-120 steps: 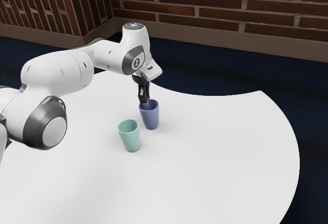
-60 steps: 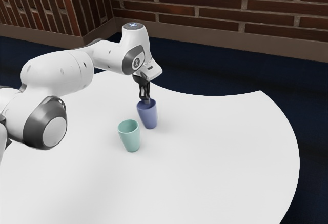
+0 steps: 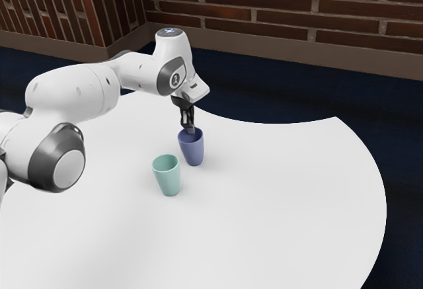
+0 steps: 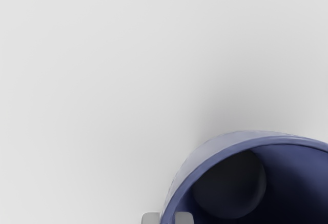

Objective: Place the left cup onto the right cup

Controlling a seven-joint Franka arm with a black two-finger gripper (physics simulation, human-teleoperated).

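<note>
A dark blue cup (image 3: 192,150) stands upright on the white table (image 3: 284,196), with a mint green cup (image 3: 166,174) a little nearer the camera and toward the exterior view's left. My gripper (image 3: 189,129) reaches down from above onto the blue cup's rim on its far side, one finger inside and one outside the wall. In the wrist view the blue cup (image 4: 246,183) lies open-mouthed just under my hand, and two grey fingertips (image 4: 151,218) pinch its rim. The gripper is shut on the blue cup.
The round table's edge curves along the exterior view's right and back. A dark floor and a brick wall (image 3: 277,4) lie behind. My white arm (image 3: 73,117) takes up the exterior view's left.
The blue cup has stayed in about the same spot. My hand stays at its rim and has barely moved. The green cup has not moved.
</note>
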